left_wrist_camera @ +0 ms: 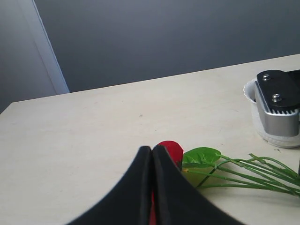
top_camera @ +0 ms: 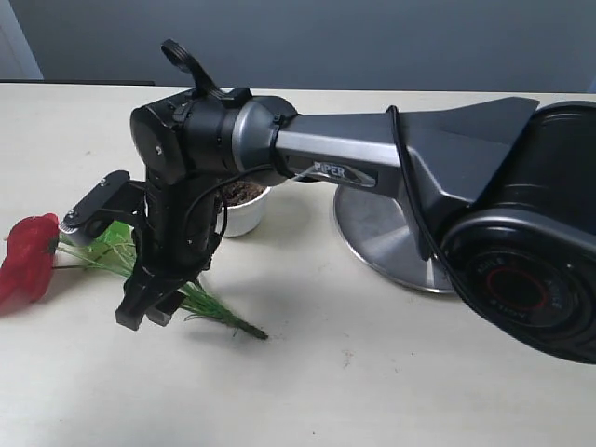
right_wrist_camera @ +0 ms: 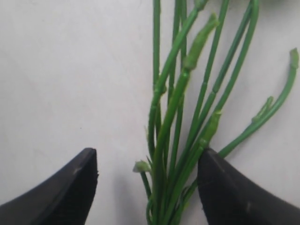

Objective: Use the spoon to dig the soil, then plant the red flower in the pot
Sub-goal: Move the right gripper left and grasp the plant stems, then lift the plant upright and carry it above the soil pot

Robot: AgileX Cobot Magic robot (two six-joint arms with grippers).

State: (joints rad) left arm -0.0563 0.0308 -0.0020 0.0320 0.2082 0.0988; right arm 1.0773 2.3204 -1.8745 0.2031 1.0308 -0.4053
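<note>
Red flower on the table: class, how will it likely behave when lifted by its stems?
The red flower probably feels light. Its thin stems look bendy, so the bloom may droop. Several loose strands sit between the right gripper's open jaws; some might slip out.

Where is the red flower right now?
The red flower lies flat on the table at the exterior view's left edge, left of the pot; the open right gripper straddles its stems.

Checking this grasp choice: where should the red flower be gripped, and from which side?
Grip the red flower at its bunched green stems, from straight above. It lies flat on the table, and the right gripper already straddles the bundle, jaws open; the glossy bloom looks harder to pinch.
</note>
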